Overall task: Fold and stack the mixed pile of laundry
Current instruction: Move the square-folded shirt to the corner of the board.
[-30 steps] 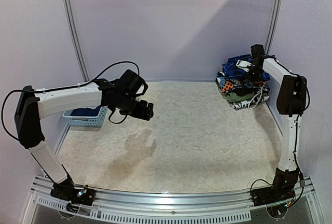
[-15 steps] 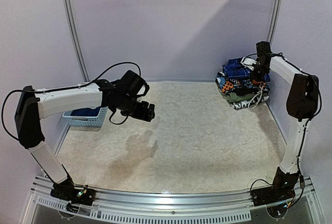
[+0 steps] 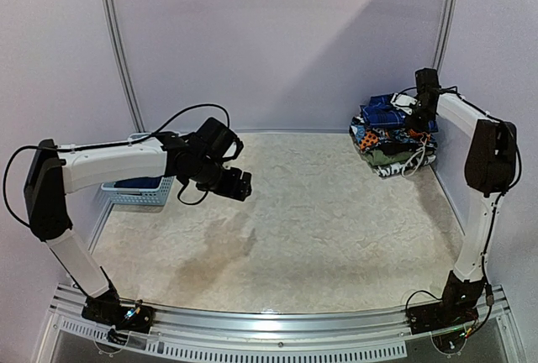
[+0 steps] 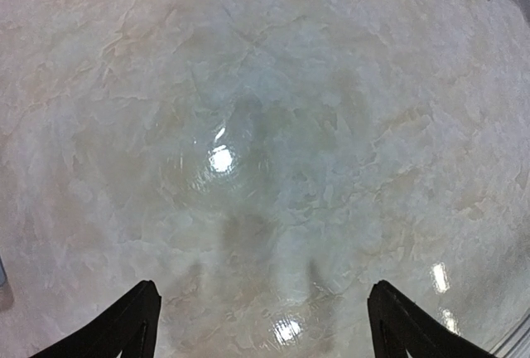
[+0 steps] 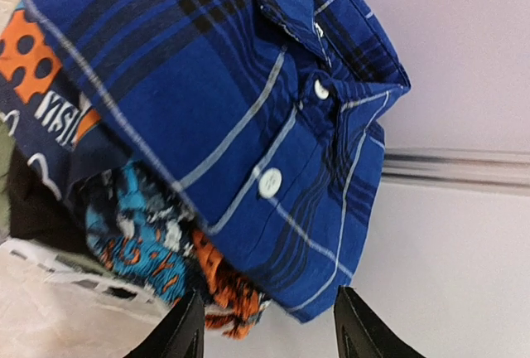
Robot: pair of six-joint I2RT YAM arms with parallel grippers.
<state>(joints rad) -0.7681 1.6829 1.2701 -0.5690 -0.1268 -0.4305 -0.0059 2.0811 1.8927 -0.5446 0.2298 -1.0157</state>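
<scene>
A stack of folded garments (image 3: 393,140) sits at the back right corner of the table. A blue-and-black plaid shirt (image 3: 385,111) lies folded on top; it also shows in the right wrist view (image 5: 224,118), collar and buttons up. Under it are orange, teal and dark patterned clothes (image 5: 132,234). My right gripper (image 3: 418,119) hovers open and empty just over the stack's right edge. My left gripper (image 3: 238,183) is open and empty above the bare table at centre-left, and in the left wrist view (image 4: 265,325) only the table top lies below it.
A light-blue slotted plastic basket (image 3: 139,188) stands at the left edge behind my left arm, with something dark blue inside. Walls close the table at the back and right. The marbled table top (image 3: 319,228) spreads between the arms.
My right gripper has lifted off the stack and moved slightly towards the front and right. My left gripper has dropped a little and shifted slightly right.
</scene>
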